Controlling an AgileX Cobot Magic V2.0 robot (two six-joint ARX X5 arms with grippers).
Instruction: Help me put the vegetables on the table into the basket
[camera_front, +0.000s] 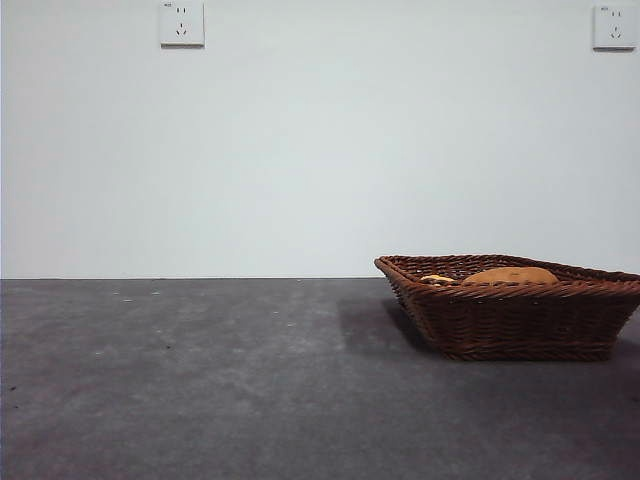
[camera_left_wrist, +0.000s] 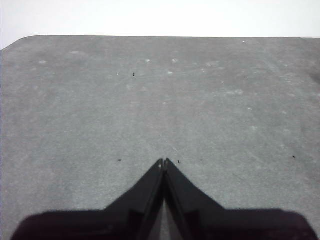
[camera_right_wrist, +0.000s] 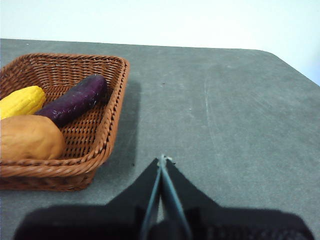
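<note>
Vegetables all lay inside the basket (camera_right_wrist: 112, 125): eggplant (camera_right_wrist: 75, 100) smooth and slippery, best gripped mid-body; potato (camera_right_wrist: 30, 137) at its 7 o'clock, firm, probably heavy; yellow lumpy piece (camera_right_wrist: 21, 101) alongside. Left gripper (camera_left_wrist: 164, 161) and right gripper (camera_right_wrist: 162, 159) hovered over bare worktop (camera_left_wrist: 150, 100), jaws pressed together, holding nothing.

basket (camera_front: 515, 318): on worktop (camera_front: 200, 380), right side in front view, near the back edge
potato (camera_right_wrist: 30, 137): in basket, touching the eggplant and the lumpy vegetable
eggplant (camera_right_wrist: 75, 100): in basket, lying between lumpy vegetable and the basket wall
lumpy vegetable (camera_right_wrist: 21, 101): in basket, just beside eggplant, behind potato
wall sockets (camera_front: 181, 23): on wall behind worktop, one upper left, one upper right
right end effector (camera_right_wrist: 162, 161): over worktop, beside basket, apart from it
left end effector (camera_left_wrist: 164, 162): over bare worktop
</note>
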